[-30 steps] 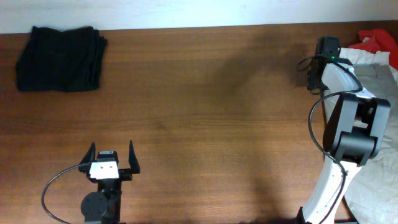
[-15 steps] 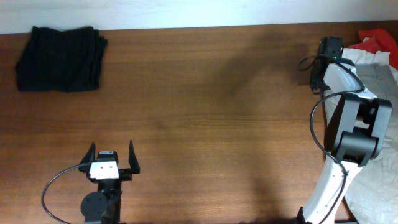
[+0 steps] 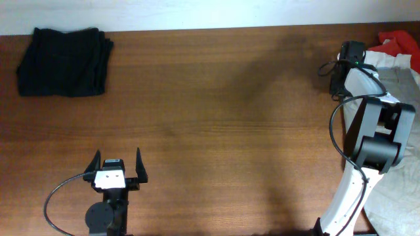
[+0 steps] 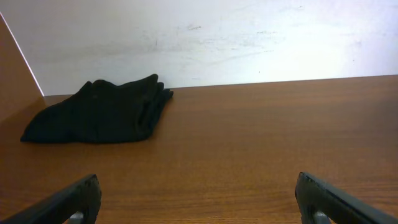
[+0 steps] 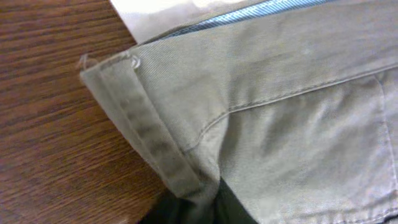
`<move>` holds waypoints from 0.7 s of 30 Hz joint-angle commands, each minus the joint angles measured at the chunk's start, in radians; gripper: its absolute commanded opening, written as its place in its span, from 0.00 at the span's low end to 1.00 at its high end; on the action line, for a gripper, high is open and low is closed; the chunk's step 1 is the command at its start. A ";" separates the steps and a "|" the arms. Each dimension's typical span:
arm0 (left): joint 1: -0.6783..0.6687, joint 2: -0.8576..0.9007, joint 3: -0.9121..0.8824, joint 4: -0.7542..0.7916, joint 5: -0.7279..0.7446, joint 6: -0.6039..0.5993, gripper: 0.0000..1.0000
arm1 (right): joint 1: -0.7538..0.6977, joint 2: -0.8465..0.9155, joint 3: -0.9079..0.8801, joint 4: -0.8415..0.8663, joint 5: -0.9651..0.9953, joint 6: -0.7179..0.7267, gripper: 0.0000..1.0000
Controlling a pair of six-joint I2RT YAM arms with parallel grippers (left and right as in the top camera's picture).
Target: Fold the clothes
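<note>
A pair of khaki-grey shorts (image 3: 394, 82) lies at the table's far right edge. My right gripper (image 3: 348, 56) sits at their left edge. In the right wrist view the waistband corner (image 5: 149, 140) runs down between my dark fingertips (image 5: 233, 208), and the right gripper (image 5: 208, 208) is shut on that fold of the shorts (image 5: 292, 106). My left gripper (image 3: 118, 168) rests near the front left, open and empty; its fingers (image 4: 68, 202) stand wide apart over bare wood. A folded black garment (image 3: 63, 61) lies at the far left corner, also in the left wrist view (image 4: 102, 113).
A red garment (image 3: 397, 40) lies behind the shorts at the far right corner. Pale fabric (image 3: 397, 196) continues down the right edge beside the right arm's base. A white wall (image 4: 205, 37) borders the table's far side.
My right gripper has slid a little to the right onto the shorts' edge and closed on the waistband. The left arm has not moved.
</note>
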 commanded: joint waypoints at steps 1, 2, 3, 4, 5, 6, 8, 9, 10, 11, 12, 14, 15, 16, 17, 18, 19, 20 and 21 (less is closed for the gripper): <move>-0.006 -0.005 -0.004 -0.002 0.004 0.016 0.99 | -0.011 0.019 0.038 -0.016 -0.012 0.013 0.14; -0.006 -0.005 -0.004 -0.002 0.004 0.016 1.00 | -0.011 0.015 0.050 -0.027 -0.012 0.013 0.15; -0.006 -0.005 -0.004 -0.002 0.004 0.016 1.00 | -0.011 0.006 0.066 -0.042 -0.012 0.014 0.15; -0.006 -0.005 -0.004 -0.002 0.004 0.016 1.00 | -0.011 -0.004 0.078 -0.052 -0.012 0.039 0.14; -0.006 -0.005 -0.004 -0.002 0.004 0.016 0.99 | -0.011 -0.012 0.087 -0.061 -0.019 0.058 0.15; -0.006 -0.005 -0.004 -0.002 0.004 0.016 0.99 | -0.011 -0.022 0.100 -0.073 -0.035 0.066 0.15; -0.006 -0.005 -0.004 -0.002 0.004 0.016 1.00 | -0.011 -0.028 0.110 -0.084 -0.050 0.066 0.15; -0.006 -0.005 -0.004 -0.002 0.004 0.016 0.99 | -0.011 -0.028 0.114 -0.090 -0.049 0.066 0.15; -0.006 -0.005 -0.004 -0.002 0.004 0.016 0.99 | -0.011 -0.028 0.114 -0.093 -0.050 0.066 0.15; -0.006 -0.005 -0.004 -0.002 0.004 0.016 1.00 | -0.011 -0.028 0.114 -0.096 -0.050 0.066 0.15; -0.006 -0.005 -0.004 -0.002 0.004 0.016 0.99 | -0.011 -0.029 0.114 -0.098 -0.050 0.068 0.04; -0.006 -0.005 -0.004 -0.002 0.004 0.016 0.99 | -0.011 -0.036 0.114 -0.101 -0.050 0.104 0.04; -0.006 -0.005 -0.004 -0.002 0.004 0.016 0.99 | -0.011 -0.045 0.114 -0.103 -0.054 0.111 0.04; -0.006 -0.005 -0.004 -0.002 0.004 0.016 0.99 | -0.011 -0.056 0.114 -0.107 -0.052 0.119 0.04; -0.006 -0.005 -0.004 -0.002 0.004 0.016 1.00 | -0.011 -0.071 0.114 -0.111 -0.052 0.124 0.04; -0.006 -0.005 -0.004 -0.002 0.004 0.016 1.00 | -0.013 -0.093 0.115 -0.116 -0.053 0.126 0.04; -0.006 -0.005 -0.004 -0.002 0.004 0.016 0.99 | -0.013 -0.118 0.115 -0.118 -0.053 0.126 0.04; -0.006 -0.005 -0.004 -0.002 0.004 0.016 0.99 | -0.013 -0.157 0.115 -0.119 -0.052 0.126 0.04; -0.006 -0.005 -0.004 -0.002 0.004 0.016 1.00 | -0.013 -0.190 0.115 -0.121 -0.052 0.126 0.04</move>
